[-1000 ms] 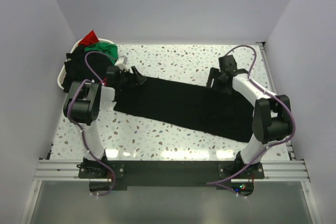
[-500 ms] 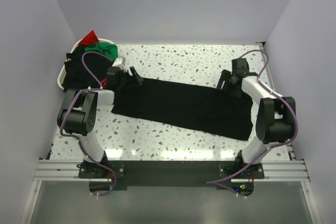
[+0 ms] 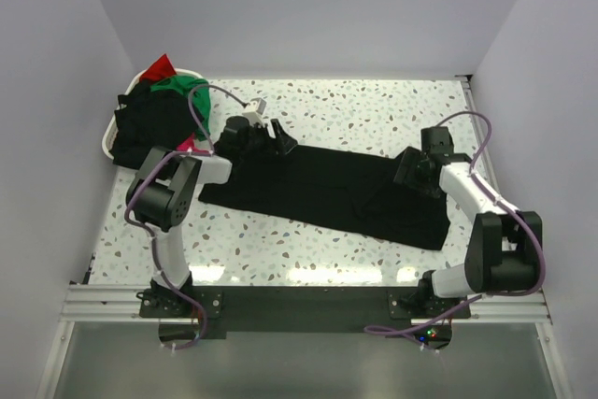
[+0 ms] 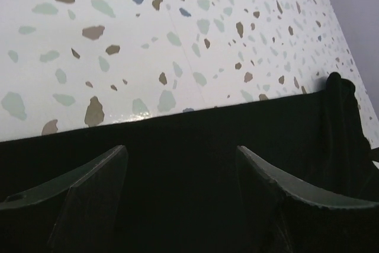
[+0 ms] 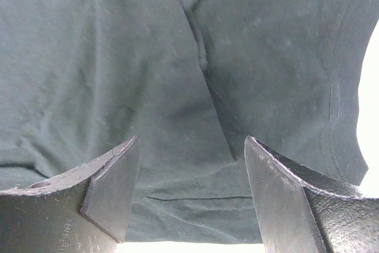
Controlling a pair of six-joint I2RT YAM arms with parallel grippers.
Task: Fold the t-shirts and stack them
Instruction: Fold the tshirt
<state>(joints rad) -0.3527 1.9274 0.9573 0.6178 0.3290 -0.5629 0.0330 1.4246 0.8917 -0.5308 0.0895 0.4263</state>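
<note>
1. the black t-shirt [image 3: 327, 192] lies flat on the bench [image 3: 374, 109] as a long folded band, slanting from far left to near right, so each arm can reach one end
2. the left end effector [image 4: 180, 149] hovers over its far left edge, jaws wide apart, gripping nothing
3. the right end effector [image 5: 190, 140] hangs over the right end beside a crease, equally spread and empty
4. other t-shirts [image 3: 159, 109] sit heaped in the white basket [image 3: 106, 147] at the far left, probably so they can be taken one at a time

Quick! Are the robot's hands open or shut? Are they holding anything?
Left hand: open, holding nothing, over the far edge of the black t-shirt.
Right hand: open, holding nothing, over the same shirt.
</note>
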